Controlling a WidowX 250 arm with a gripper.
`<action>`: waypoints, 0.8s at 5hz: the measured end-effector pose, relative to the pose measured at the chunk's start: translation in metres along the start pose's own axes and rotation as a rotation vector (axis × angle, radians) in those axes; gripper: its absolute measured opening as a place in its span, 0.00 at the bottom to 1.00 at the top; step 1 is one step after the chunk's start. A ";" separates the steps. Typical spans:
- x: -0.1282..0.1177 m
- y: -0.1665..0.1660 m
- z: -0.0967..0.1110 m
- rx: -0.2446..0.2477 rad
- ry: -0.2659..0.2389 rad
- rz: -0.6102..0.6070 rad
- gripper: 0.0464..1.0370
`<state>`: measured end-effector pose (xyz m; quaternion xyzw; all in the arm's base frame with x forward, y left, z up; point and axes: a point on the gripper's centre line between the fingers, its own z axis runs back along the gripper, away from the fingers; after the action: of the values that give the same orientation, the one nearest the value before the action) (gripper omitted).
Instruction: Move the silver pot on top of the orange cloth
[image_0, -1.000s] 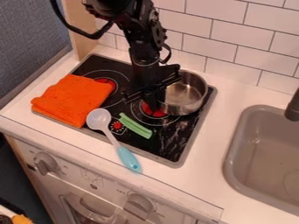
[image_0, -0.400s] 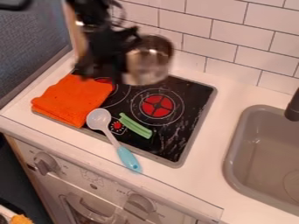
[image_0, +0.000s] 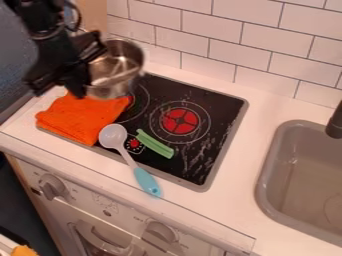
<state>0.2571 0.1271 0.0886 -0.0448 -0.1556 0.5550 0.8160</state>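
Note:
At the upper left, my gripper (image_0: 79, 91) is shut on the left wall of the silver pot (image_0: 117, 67). The pot is held up in the air, slightly tilted, over the stove's back left part and the back edge of the orange cloth. Folded, the orange cloth (image_0: 81, 118) lies on the left side of the black stovetop, its back part hidden behind the gripper and pot.
A white spoon with a blue handle (image_0: 142, 180) lies across the stovetop's front edge, right of the cloth. Beside it is a green object (image_0: 155, 144). The sink (image_0: 300, 175) is at the right, and a tiled wall (image_0: 260, 45) stands behind.
The gripper has lifted the pot off the stove and carried it left, uncovering the red burner in the middle. Cloth, spoon and green object have stayed in place.

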 end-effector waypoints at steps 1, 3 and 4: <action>0.013 0.022 -0.016 0.056 -0.014 0.029 0.03; 0.020 0.047 -0.048 0.135 0.015 0.029 0.03; 0.019 0.053 -0.061 0.159 0.038 0.047 0.06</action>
<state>0.2351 0.1709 0.0213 0.0061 -0.0943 0.5835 0.8066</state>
